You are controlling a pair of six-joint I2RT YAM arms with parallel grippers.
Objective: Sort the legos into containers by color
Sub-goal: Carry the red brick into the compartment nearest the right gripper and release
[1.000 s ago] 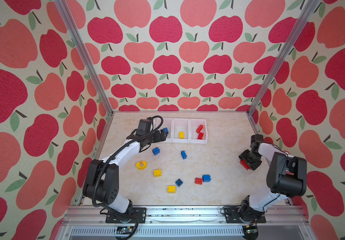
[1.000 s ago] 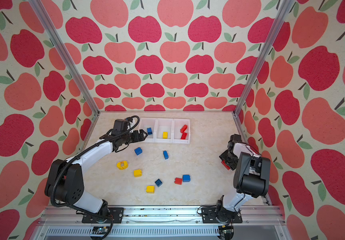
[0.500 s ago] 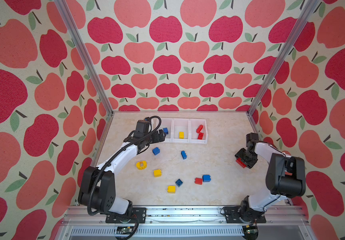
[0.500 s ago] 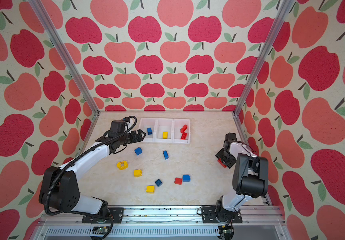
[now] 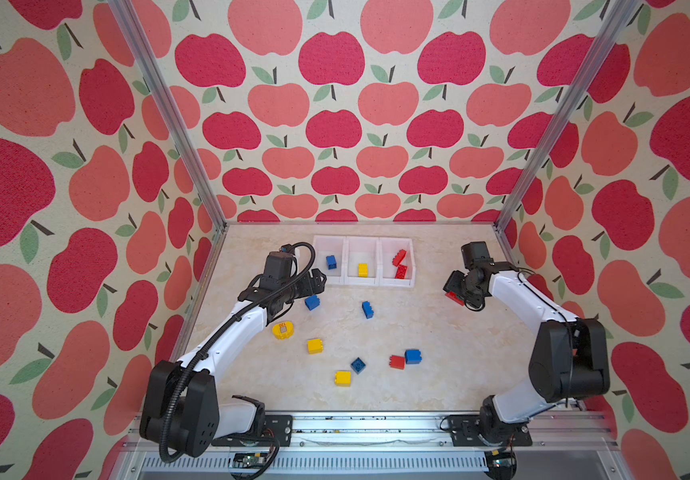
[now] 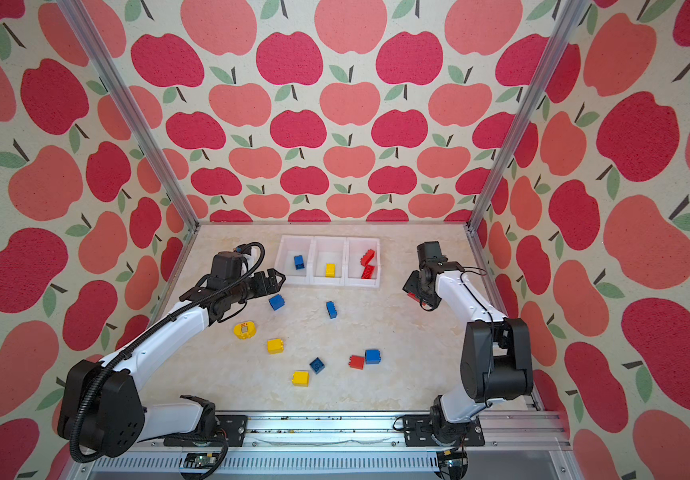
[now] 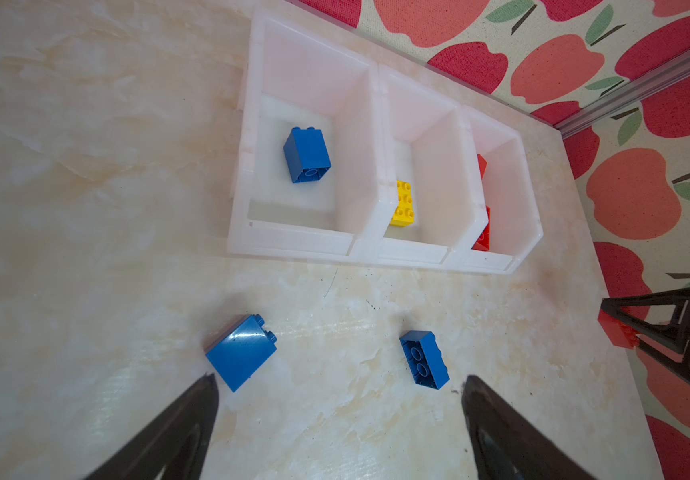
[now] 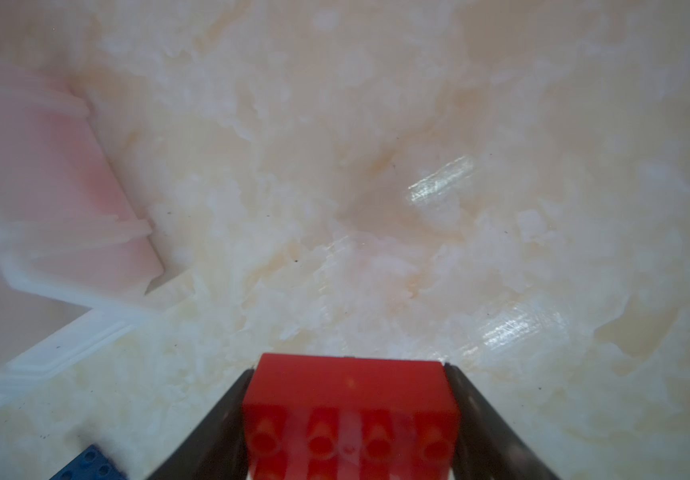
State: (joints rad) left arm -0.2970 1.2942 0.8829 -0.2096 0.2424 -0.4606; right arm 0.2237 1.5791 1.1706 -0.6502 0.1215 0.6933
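Over on the right side, the right gripper (image 5: 454, 293) is pinching a red brick (image 8: 347, 399) end to end. The red bin (image 5: 397, 283) sits near it, toward the middle. The left gripper (image 7: 339, 380) hangs spread wide, with a blue brick (image 7: 240, 353) just ahead.

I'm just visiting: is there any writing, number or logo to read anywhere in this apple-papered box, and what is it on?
"120": tiny red print, turned sideways, first character unsure, on the rounded yellow piece.
Nothing else is readable: the white bins show no lettering, and the studs of the red brick are too blurred to tell.
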